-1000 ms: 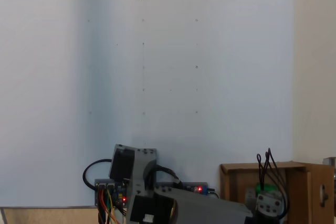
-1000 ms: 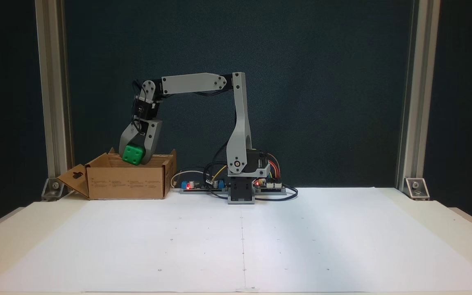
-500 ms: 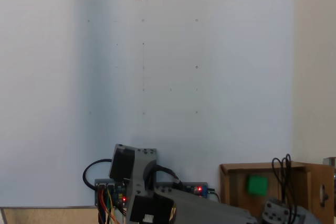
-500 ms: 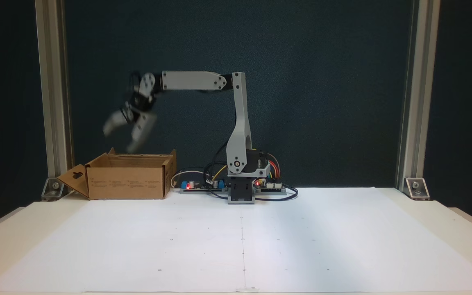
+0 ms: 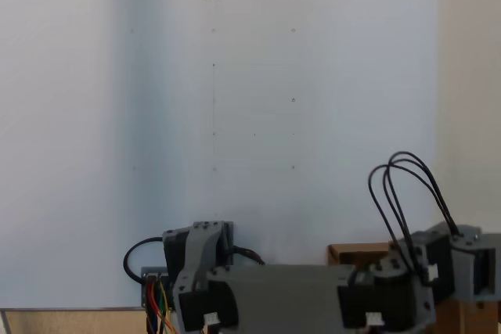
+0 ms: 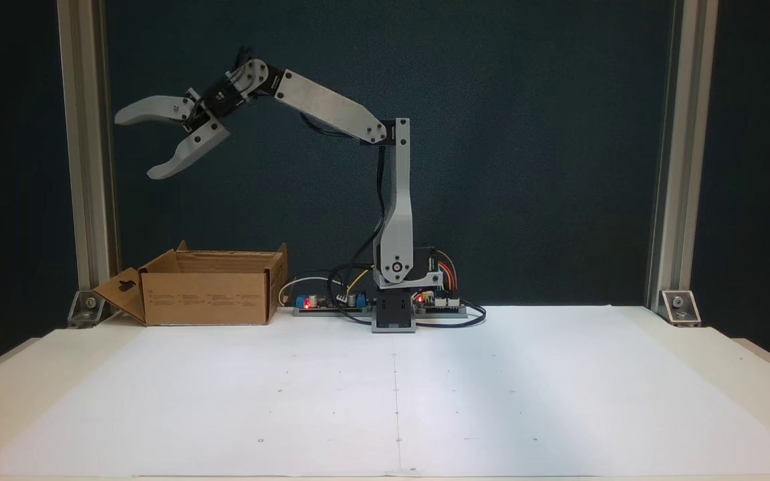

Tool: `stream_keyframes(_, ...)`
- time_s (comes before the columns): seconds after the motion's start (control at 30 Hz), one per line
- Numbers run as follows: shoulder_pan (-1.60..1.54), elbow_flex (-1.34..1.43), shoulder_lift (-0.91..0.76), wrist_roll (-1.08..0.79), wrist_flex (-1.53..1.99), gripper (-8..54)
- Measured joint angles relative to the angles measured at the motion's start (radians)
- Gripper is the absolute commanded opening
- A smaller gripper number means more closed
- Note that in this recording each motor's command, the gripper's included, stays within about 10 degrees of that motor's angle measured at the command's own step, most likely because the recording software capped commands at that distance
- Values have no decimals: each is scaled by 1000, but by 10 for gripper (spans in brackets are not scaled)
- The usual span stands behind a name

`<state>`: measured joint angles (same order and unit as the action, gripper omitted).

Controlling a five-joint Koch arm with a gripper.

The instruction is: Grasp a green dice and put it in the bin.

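The bin [image 6: 206,294] is a brown cardboard box at the back left of the table in a fixed view; in the other fixed view only a strip of its rim [image 5: 356,254] shows behind the arm. The green dice is hidden from both cameras. My gripper [image 6: 134,145] hangs high above the bin, tilted out to the left, open with nothing between its grey fingers [image 6: 178,155]. The raised arm [image 5: 313,299] crosses the bottom of the overhead-like fixed view.
The arm's base [image 6: 395,314] and its circuit boards with red lights [image 6: 307,304] sit at the back edge of the white sheet [image 6: 392,387]. Metal frame posts [image 6: 87,153] stand at both back corners. Black cables [image 5: 407,193] loop above the wrist.
The gripper opened over the bin and the green dice dropped inside. The arm then swung up and out to the left, well above the box.
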<state>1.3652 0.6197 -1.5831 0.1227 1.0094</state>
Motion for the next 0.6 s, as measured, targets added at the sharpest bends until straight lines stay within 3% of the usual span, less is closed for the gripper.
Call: stream_keyframes(0.6, -965, 0, -78, 0, -72, 435)
